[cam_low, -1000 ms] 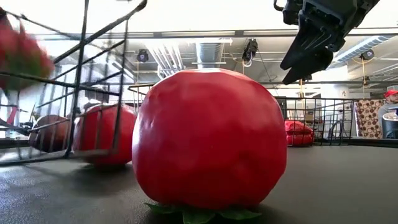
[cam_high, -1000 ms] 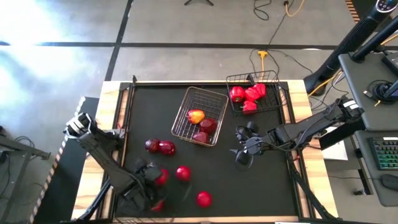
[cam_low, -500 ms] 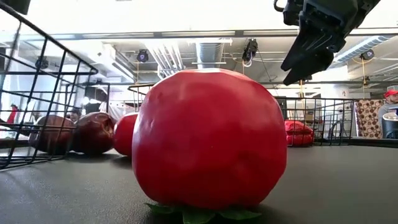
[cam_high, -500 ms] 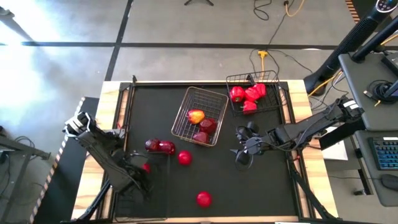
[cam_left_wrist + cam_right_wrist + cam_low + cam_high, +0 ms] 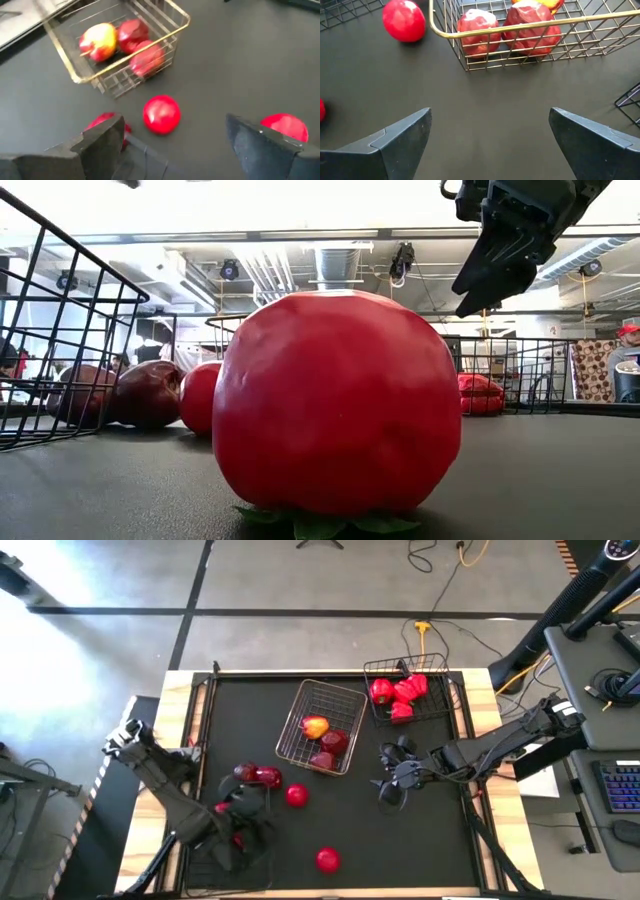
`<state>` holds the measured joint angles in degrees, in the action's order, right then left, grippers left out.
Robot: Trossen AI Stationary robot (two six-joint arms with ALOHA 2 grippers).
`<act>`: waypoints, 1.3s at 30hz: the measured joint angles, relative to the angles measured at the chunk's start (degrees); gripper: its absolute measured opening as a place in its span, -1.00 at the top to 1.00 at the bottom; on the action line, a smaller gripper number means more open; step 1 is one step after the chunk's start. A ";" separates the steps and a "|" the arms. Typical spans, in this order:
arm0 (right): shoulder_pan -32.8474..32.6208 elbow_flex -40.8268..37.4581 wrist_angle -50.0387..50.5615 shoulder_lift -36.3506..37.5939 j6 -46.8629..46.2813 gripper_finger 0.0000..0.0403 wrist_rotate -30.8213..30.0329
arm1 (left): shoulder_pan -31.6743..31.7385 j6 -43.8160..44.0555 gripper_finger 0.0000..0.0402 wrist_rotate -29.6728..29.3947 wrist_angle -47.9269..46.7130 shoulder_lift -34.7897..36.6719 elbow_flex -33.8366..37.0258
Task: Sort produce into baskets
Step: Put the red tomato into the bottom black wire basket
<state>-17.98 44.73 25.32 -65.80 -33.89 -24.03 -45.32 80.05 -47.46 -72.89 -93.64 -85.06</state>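
Red tomatoes lie loose on the black desk, unsorted. Left gripper at seven o'clock, fingers apart, empty, poised above them. Right gripper waits at three o'clock, wide, empty. Silver basket holds apples

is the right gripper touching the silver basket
Apart. The right wrist view shows bare dark mat between the open right gripper and the silver basket.

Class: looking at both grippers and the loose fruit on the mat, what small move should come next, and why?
Probably lower the left gripper onto the loose tomato: its fingers are open and empty, that tomato lies just ahead on the mat, outside the silvery basket. The right gripper waits open.
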 joint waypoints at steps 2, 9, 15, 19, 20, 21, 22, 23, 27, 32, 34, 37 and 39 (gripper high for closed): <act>-0.01 0.00 -0.07 0.00 0.00 -0.95 -0.01 | 2.30 -5.51 -0.62 0.16 4.36 -0.01 0.66; -0.02 -0.10 -0.11 0.00 0.00 -0.95 -0.01 | 11.85 -16.52 -0.62 11.94 12.86 -0.03 4.02; -0.01 -0.99 -0.12 0.00 0.31 -0.95 -0.02 | 18.14 -16.88 -0.62 18.14 14.16 -0.03 7.20; -0.02 -1.97 -0.17 0.00 -0.42 -0.95 -0.02 | 19.54 -19.93 -0.62 19.47 18.60 -0.03 8.96; 0.00 -2.29 -0.22 0.00 -0.81 -0.95 -0.01 | 19.57 -20.27 -0.62 19.52 20.26 -0.03 9.56; -0.01 -2.66 -0.30 0.00 -1.23 -0.95 -0.02 | 19.57 -20.80 -0.62 19.61 22.27 -0.03 10.25; -0.02 -3.00 -0.31 0.00 -1.68 -0.95 -0.01 | 19.57 -21.29 -0.63 19.87 24.13 -0.03 10.92; -0.01 -3.35 -0.31 0.00 -2.21 -0.95 -0.02 | 19.57 -21.53 -0.64 20.09 25.45 -0.03 11.65; -0.02 -4.14 -0.35 0.00 -2.58 -0.95 0.00 | 19.57 -21.33 -0.67 20.46 29.04 -0.03 14.79; 0.00 -4.24 -0.39 0.00 -2.59 -0.95 -0.02 | 19.57 -21.06 -0.69 21.12 34.63 -0.03 18.50; -0.02 -4.24 -0.39 0.00 -2.58 -0.95 -0.02 | 19.57 -21.05 -0.69 21.21 36.66 -0.03 19.66; 0.00 -4.24 -0.47 0.00 -2.58 -0.95 -0.02 | 19.63 -21.37 -0.69 21.46 37.59 -0.79 20.20; -0.01 -4.24 -0.67 0.00 -2.59 -0.95 -0.02 | 19.79 -21.55 -0.69 21.50 37.78 -1.57 20.04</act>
<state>-17.99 40.49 24.65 -65.80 -36.48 -24.05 -25.54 58.50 -25.96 -35.12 -95.21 -65.02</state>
